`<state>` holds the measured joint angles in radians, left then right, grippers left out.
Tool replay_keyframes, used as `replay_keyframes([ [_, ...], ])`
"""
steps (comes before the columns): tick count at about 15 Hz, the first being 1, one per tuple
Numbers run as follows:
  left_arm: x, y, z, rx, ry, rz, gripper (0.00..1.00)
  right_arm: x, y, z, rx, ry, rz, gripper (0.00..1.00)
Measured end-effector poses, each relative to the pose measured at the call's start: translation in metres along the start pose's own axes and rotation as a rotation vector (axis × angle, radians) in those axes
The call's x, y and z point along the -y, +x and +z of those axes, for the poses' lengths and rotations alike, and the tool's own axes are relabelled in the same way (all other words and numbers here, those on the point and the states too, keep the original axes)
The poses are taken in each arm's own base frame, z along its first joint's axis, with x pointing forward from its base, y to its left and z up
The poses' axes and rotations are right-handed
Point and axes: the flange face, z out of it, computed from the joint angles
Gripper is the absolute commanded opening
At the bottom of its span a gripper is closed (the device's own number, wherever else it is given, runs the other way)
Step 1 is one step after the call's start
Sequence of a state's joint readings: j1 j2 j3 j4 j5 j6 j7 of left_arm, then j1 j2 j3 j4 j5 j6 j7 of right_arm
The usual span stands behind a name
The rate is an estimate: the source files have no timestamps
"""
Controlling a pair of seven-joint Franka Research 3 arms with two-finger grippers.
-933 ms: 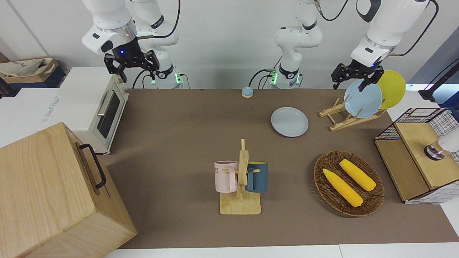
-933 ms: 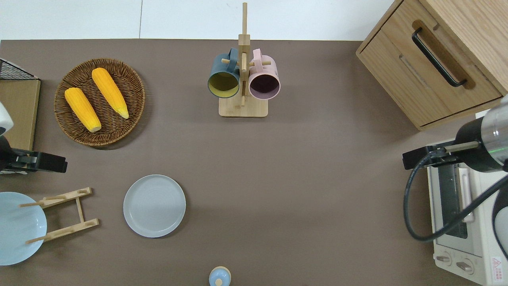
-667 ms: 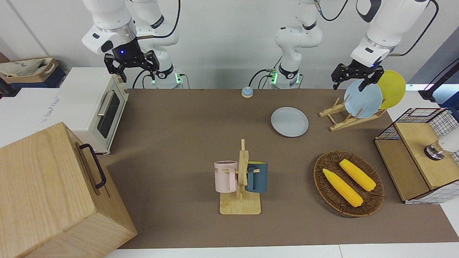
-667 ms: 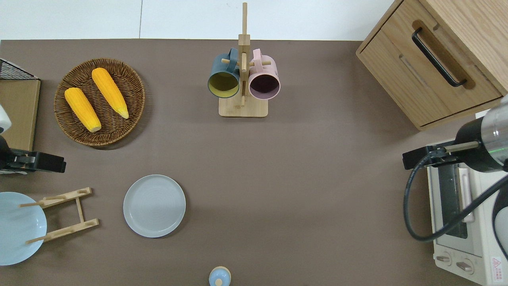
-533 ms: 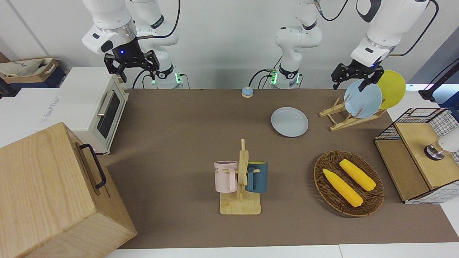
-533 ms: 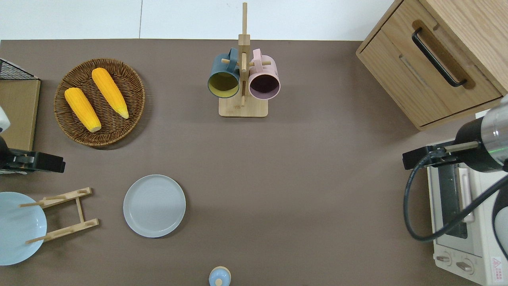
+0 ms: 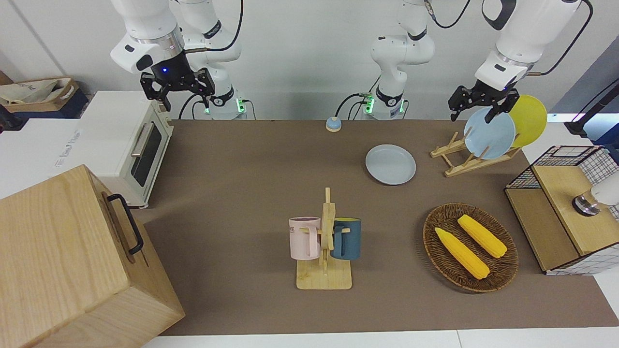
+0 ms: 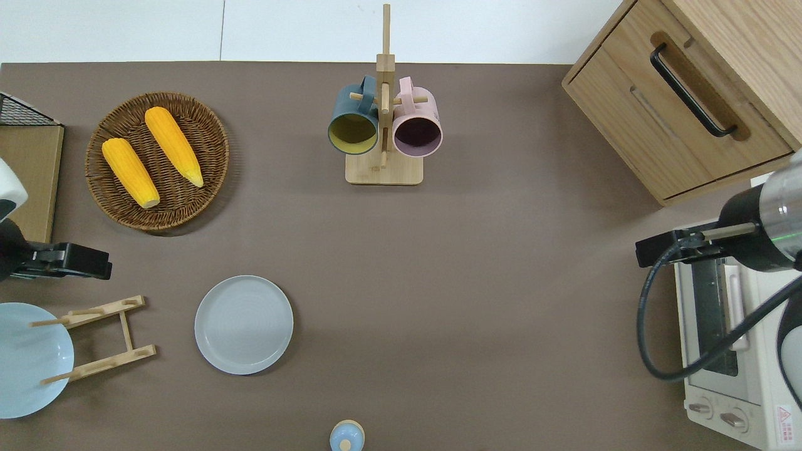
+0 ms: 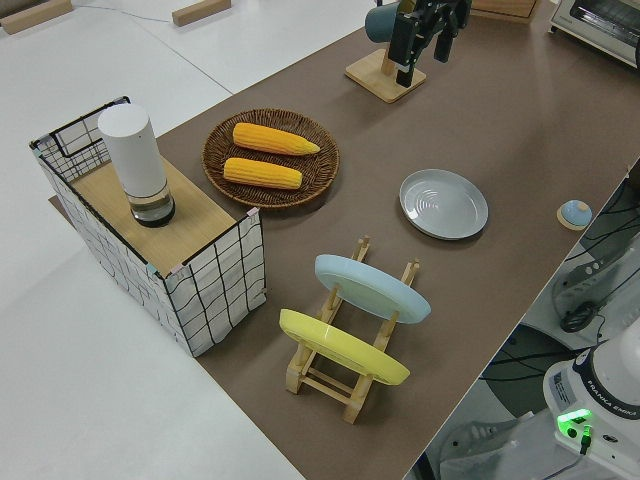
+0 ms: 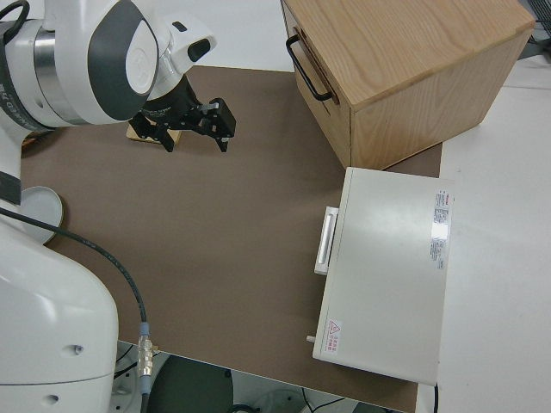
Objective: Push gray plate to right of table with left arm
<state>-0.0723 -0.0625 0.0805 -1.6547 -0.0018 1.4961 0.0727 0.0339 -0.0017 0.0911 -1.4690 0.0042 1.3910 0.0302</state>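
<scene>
The gray plate (image 7: 390,164) lies flat on the brown table (image 7: 242,169), beside the plate rack and nearer to the robots than the mug rack. It also shows in the overhead view (image 8: 244,324) and the left side view (image 9: 443,203). My left gripper (image 7: 473,112) is open and empty, up in the air. In the overhead view (image 8: 70,263) it is over the mat between the wicker basket and the plate rack, apart from the gray plate. My right gripper (image 7: 178,96) is open and its arm is parked.
A wooden plate rack (image 8: 72,319) holds a light-blue plate (image 7: 489,133) and a yellow plate (image 7: 529,118). There are a wicker basket (image 8: 216,147) with two corn cobs, a mug rack (image 8: 383,169), a wire crate (image 7: 587,166), a toaster oven (image 7: 121,140), a wooden cabinet (image 7: 58,261) and a small blue knob (image 7: 333,124).
My left gripper has shifted slightly toward the table's middle. The gray plate and the right arm have not moved.
</scene>
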Motion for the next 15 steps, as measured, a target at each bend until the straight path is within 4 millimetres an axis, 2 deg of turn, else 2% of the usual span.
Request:
replay_keyframes([
  [3, -0.003, -0.001, 0.011, 0.02, -0.026, 0.001, 0.99, 0.0, 0.0, 0.0, 0.0, 0.0, 0.0, 0.983],
  [7, -0.004, -0.009, 0.039, 0.023, -0.038, 0.0, 0.99, 0.0, 0.0, 0.0, 0.0, 0.0, 0.0, 0.983],
  [15, -0.01, -0.052, 0.11, -0.019, -0.046, 0.004, 0.99, 0.0, 0.0, 0.0, 0.0, 0.0, 0.0, 0.983],
])
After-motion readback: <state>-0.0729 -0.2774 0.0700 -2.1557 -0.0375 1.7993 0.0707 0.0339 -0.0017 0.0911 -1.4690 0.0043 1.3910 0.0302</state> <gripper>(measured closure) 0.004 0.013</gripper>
